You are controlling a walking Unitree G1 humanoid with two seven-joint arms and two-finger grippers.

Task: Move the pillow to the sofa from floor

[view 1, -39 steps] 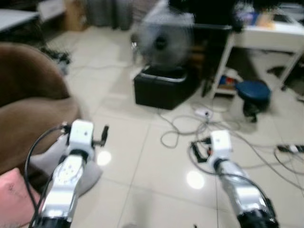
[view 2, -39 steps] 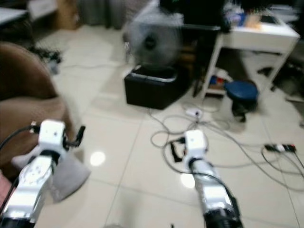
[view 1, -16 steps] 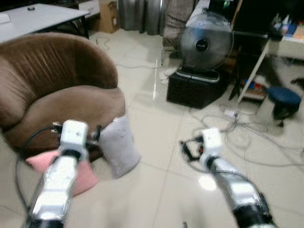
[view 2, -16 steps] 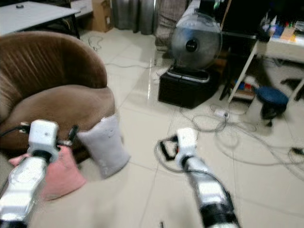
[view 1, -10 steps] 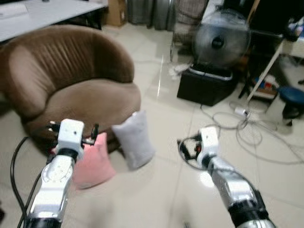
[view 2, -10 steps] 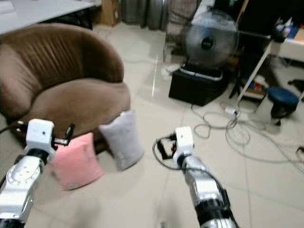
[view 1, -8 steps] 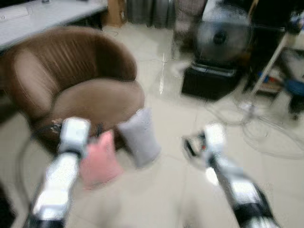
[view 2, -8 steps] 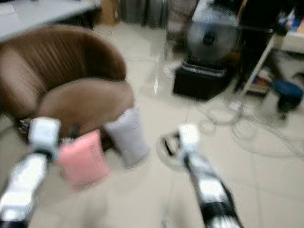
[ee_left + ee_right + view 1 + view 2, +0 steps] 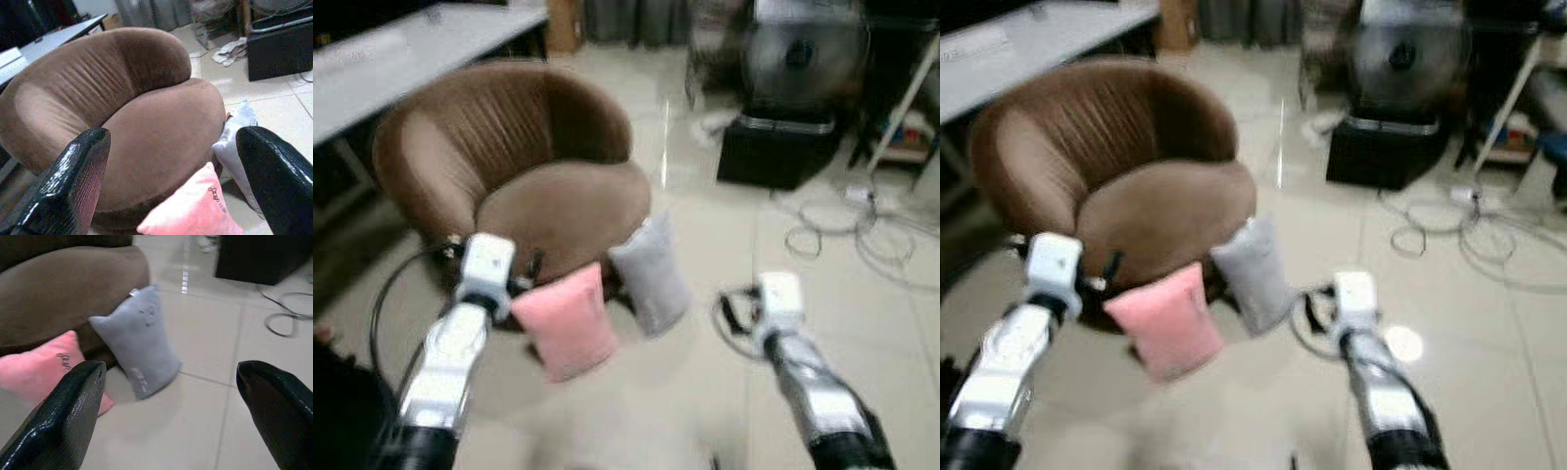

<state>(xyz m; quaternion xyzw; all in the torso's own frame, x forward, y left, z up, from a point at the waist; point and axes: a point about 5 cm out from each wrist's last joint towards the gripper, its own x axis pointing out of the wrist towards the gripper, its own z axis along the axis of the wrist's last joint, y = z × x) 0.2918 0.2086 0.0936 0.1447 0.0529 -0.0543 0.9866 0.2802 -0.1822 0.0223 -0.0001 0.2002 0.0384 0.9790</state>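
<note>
L gripper (image 9: 527,274) up in front of the sofa (image 9: 524,166); R gripper (image 9: 732,311) out over the floor (image 9: 724,245) to the sofa's right, apart from it. Head views, blurred: pink pillow (image 9: 568,321) and grey pillow (image 9: 649,274) on floor, propped against sofa's front edge, grey to the right of pink. Fan (image 9: 800,59) on black box (image 9: 785,152) and cables (image 9: 847,230) beyond sofa's right side.

L wrist view: fingers (image 9: 73,181) spread wide, nothing between; sofa seat ahead, both pillows at its base.

R wrist view: fingers (image 9: 63,416) wide apart, empty; grey pillow leans on sofa front, pink beside it.
</note>
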